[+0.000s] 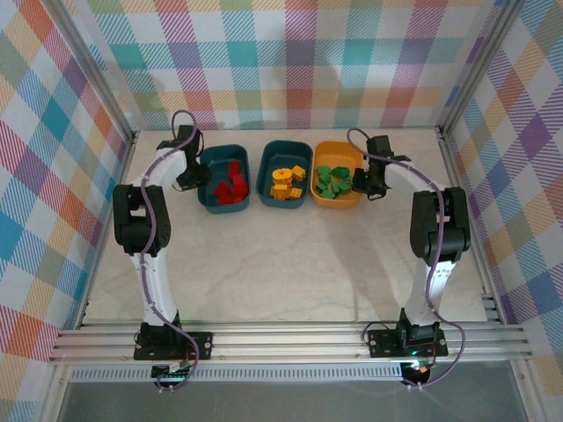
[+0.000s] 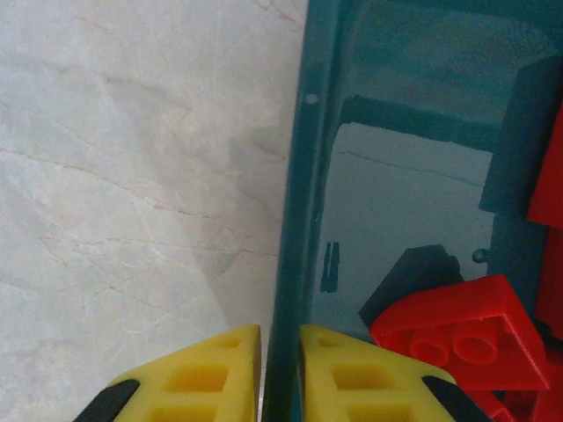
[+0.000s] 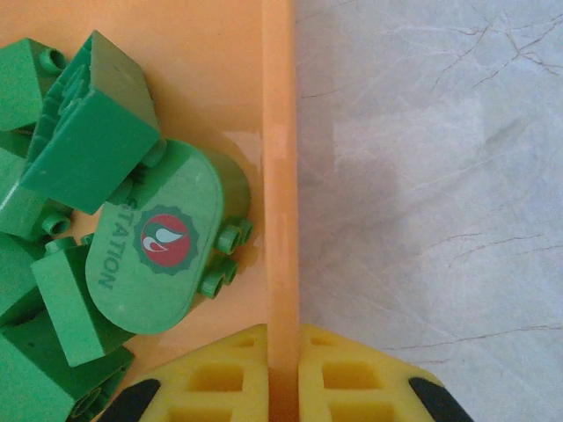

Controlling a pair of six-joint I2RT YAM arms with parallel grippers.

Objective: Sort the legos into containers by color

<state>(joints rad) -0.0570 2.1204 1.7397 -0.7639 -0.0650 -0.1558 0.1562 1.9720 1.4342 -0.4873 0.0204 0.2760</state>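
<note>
Top view: three tubs sit along the tabletop's [image 1: 281,264] far edge. The left tub [image 1: 224,207] holds red legos [image 1: 231,183], the middle tub [image 1: 283,206] yellow legos [image 1: 287,182], the orange tub [image 1: 337,203] green legos [image 1: 332,181].

Left wrist: the left hand [image 2: 281,338] straddles the left tub's outer wall.

Right wrist: the right hand [image 3: 281,338] pinches the orange tub's outer wall.

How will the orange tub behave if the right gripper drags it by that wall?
The orange tub probably slides easily, since the tabletop looks smooth. Its thin wall, pinched in the right gripper, may flex rather than tow squarely. The green bricks lie loosely piled, so they will likely shift.
</note>
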